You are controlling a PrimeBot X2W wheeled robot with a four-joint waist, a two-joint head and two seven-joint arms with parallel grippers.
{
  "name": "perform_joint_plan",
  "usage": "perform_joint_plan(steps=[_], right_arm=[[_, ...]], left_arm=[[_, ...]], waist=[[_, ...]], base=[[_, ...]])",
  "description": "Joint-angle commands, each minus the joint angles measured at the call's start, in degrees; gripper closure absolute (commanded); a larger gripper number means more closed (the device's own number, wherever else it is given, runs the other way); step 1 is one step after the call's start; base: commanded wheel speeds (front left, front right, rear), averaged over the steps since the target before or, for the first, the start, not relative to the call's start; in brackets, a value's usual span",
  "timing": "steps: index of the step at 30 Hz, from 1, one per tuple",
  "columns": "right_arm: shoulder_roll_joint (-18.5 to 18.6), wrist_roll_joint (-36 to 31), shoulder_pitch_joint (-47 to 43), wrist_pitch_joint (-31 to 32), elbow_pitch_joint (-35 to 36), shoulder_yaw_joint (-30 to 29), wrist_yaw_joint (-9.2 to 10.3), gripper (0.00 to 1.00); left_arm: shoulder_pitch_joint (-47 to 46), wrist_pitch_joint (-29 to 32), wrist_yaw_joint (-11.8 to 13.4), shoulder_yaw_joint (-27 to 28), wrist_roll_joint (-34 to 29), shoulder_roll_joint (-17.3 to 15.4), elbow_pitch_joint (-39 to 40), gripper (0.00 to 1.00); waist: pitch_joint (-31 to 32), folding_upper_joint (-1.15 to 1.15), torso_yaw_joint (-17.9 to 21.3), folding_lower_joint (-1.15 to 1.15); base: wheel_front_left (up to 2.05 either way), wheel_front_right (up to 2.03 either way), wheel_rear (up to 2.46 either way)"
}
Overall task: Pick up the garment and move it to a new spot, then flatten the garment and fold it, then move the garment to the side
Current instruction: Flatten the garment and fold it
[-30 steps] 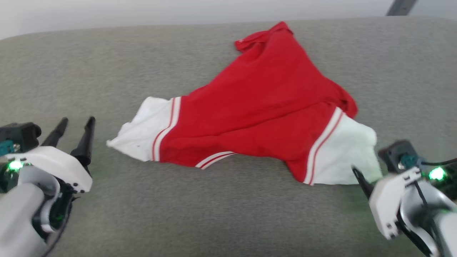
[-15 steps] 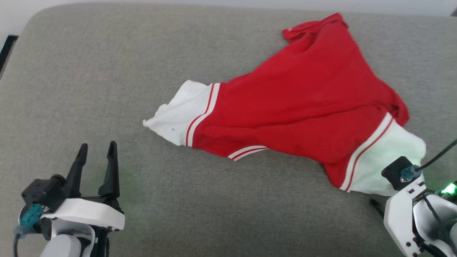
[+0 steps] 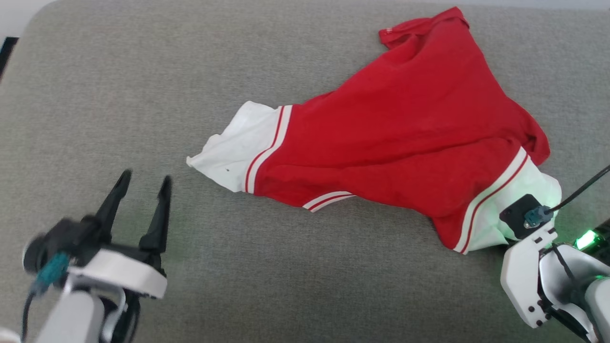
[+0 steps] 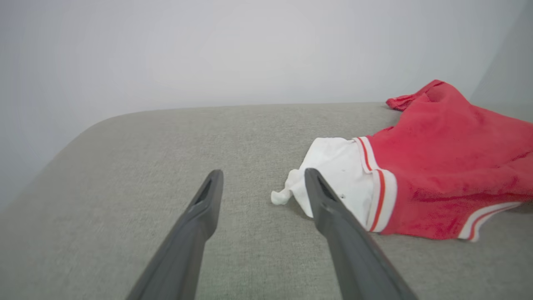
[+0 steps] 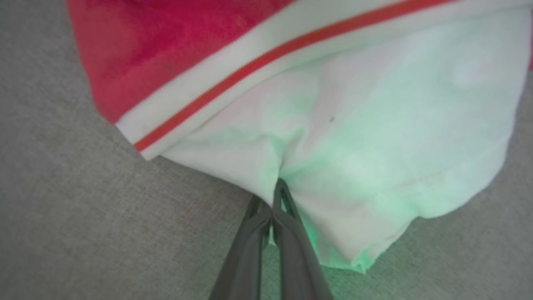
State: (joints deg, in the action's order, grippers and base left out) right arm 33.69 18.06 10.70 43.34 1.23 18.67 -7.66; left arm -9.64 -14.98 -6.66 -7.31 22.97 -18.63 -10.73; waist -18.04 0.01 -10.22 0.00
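Currently the garment (image 3: 405, 133) is pinched at one white cuff by the right gripper (image 5: 277, 187); the left gripper (image 3: 146, 177) is held spread.

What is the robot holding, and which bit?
The right pincer is shut on the soft bright-red fabric garment, pinching its white cuff panel. The left pincer is open, holding nothing.

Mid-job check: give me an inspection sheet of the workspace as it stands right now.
Surface: grey cushion, flat.
Job's things: red garment, crumpled and unfolded, with a white cuff at each near end.
Clutter: nothing seen.
Grippers: left tool open, off the cloth, short of the left cuff; right tool shut, pinching the right cuff at its edge.
Cables: black cable runs off right from the right wrist.
Surroundings: pale wall behind.
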Motion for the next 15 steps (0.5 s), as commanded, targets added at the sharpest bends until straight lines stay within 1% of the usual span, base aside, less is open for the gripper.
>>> perform_joint_plan(steps=[1,2,4,6,7,8,11,13,15], right_arm=[[-0.7,-0.9,-0.3,0.1,-2.1,0.7,0.32,1.00],[-0.9,-0.9,0.0,0.0,-2.1,0.7,0.32,1.00],[-1.3,-1.1,0.7,-0.1,-1.9,1.1,0.32,1.00],[-1.6,-1.3,1.6,-0.4,-1.8,1.3,0.32,1.00],[-1.7,-1.4,2.0,-0.4,-1.9,1.5,0.32,1.00],[-1.7,-1.4,2.0,-0.4,-1.9,1.5,0.32,1.00],[-2.0,-1.7,3.1,-0.5,-1.9,1.9,0.33,1.00],[-2.4,-1.9,3.9,-0.5,-2.0,2.3,0.34,1.00],[-2.7,-2.1,4.7,-0.7,-2.3,2.5,0.34,1.00]], left_arm=[[-3.3,0.7,-0.7,-3.4,-1.1,-3.9,0.2,0.00],[-4.8,2.0,-0.8,-6.0,-0.9,-6.2,0.4,0.00],[-8.2,6.2,-0.8,-14.2,2.4,-11.8,2.0,0.00],[-12.5,12.0,-0.8,-22.9,6.7,-18.9,3.9,0.00],[-14.9,14.9,-0.7,-27.6,9.3,-21.8,5.0,0.00],[-14.9,14.9,-0.7,-27.6,9.3,-21.8,5.0,0.00],[-23.3,21.9,-0.7,-38.0,17.9,-28.0,8.2,0.00],[-28.2,25.2,-0.7,-44.1,21.5,-31.6,8.5,0.00],[-32.9,26.9,-0.8,-49.0,24.8,-32.6,8.0,0.00]], waist=[[-0.3,-0.01,0.8,0.00],[-0.5,-0.01,1.1,0.00],[-0.9,-0.01,1.8,0.00],[-1.5,-0.01,2.4,0.00],[-1.8,-0.01,2.7,0.00],[-1.8,-0.01,2.7,0.00],[-2.9,-0.01,3.5,0.00],[-3.6,-0.01,4.1,0.00],[-4.3,-0.01,4.6,0.00]], base=[[0.00,0.00,0.00],[0.00,0.00,0.00],[0.00,0.00,0.00],[0.00,0.00,0.00],[0.00,0.00,0.00],[0.00,0.00,0.00],[0.00,0.00,0.00],[0.00,0.00,0.00],[0.00,0.00,0.00]])
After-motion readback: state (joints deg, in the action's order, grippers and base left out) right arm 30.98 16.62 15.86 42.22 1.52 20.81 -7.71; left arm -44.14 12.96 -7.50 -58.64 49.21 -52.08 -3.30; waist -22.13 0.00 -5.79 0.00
